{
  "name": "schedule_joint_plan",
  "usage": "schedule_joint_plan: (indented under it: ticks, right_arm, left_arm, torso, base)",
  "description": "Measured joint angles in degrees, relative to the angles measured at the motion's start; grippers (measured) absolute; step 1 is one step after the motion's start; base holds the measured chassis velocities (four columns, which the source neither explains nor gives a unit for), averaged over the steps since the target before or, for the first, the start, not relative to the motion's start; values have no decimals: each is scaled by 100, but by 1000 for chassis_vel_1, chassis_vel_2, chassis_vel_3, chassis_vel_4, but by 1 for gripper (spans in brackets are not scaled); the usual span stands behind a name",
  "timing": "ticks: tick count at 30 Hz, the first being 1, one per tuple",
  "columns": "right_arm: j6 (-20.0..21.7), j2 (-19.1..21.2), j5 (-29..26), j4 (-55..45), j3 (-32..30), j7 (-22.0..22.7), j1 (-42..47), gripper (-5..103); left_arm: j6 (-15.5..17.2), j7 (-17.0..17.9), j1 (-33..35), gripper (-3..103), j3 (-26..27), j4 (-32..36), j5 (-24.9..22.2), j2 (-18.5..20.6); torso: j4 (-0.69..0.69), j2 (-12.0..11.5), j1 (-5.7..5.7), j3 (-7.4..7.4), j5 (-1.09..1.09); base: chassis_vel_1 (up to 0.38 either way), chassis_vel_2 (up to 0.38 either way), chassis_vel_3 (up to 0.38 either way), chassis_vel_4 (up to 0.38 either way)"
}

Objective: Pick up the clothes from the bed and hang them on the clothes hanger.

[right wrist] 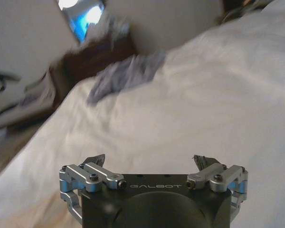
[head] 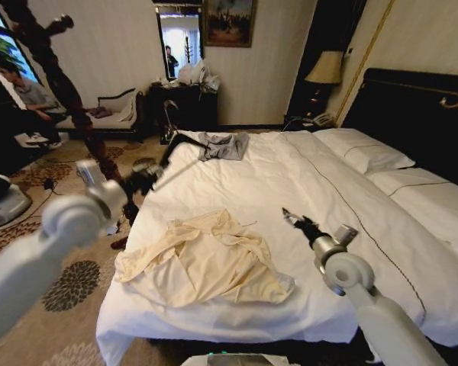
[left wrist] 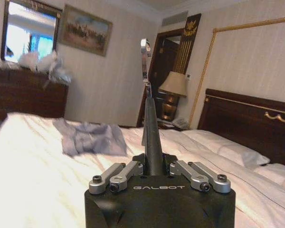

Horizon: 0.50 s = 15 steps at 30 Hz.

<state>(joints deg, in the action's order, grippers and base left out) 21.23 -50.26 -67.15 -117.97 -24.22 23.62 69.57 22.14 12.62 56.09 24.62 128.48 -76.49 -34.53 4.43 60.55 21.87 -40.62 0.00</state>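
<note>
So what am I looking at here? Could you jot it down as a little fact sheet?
place: bedroom, bed with white sheets
clothes: cream shirt lying crumpled near the bed's foot
other garment: grey garment farther up the bed
left gripper: shut on the clothes hanger, held over the bed's edge
right gripper: open, above the sheet beside the shirt, holding nothing
shirt on hanger: not yet

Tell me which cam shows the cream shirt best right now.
Head view: the clothes lie whole and crumpled near the foot of the bed, between the left gripper, shut on the clothes hanger, and the open right gripper. Both wrist views look past it to the grey garment.
</note>
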Motion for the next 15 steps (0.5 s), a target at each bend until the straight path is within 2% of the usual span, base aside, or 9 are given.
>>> schedule_joint_plan:
  ticks: [2, 4, 5, 9, 10, 12, 15]
  right_arm:
    - [17, 63, 68, 66, 152, -97, -47, 100]
    - [-5, 193, 476, 242, 607, -391, -203, 100]
    - [-5, 193, 476, 242, 607, -391, -203, 100]
    - [-315, 281, 1335, 448, 1563, -920, -570, 100]
    - [-315, 281, 1335, 448, 1563, -920, -570, 100]
    - [-498, 243, 1865, 521, 2063, -1061, -806, 100]
    - [-744, 115, 2970, 707, 2928, -1159, -1240, 100]
  left_arm:
    - [2, -10, 264, 18, 97, 84, 71, -80]
    - [6, -90, 906, 18, 368, 217, 401, -283]
    - [6, -90, 906, 18, 368, 217, 401, -283]
    - [-29, -105, 1693, 18, 729, 321, 982, -819]
    - [-29, -105, 1693, 18, 729, 321, 982, -819]
    - [-33, -84, 1799, 18, 823, 383, 1178, -1107]
    - [48, -24, 1720, 18, 938, 492, 1243, -1484]
  torso:
    - [3, 0, 0, 0, -1]
    - [4, 0, 0, 1, 3]
    - [4, 0, 0, 1, 3]
    - [0, -1, 1, 0, -1]
    - [0, -1, 1, 0, -1]
    - [0, -1, 0, 0, 1]
    - [3, -1, 1, 0, -1]
  base:
    - [0, 0, 0, 0]
    - [0, 0, 0, 0]
    - [0, 0, 0, 0]
    - [0, 0, 0, 0]
    - [0, 0, 0, 0]
    - [0, 0, 0, 0]
    - [0, 0, 0, 0]
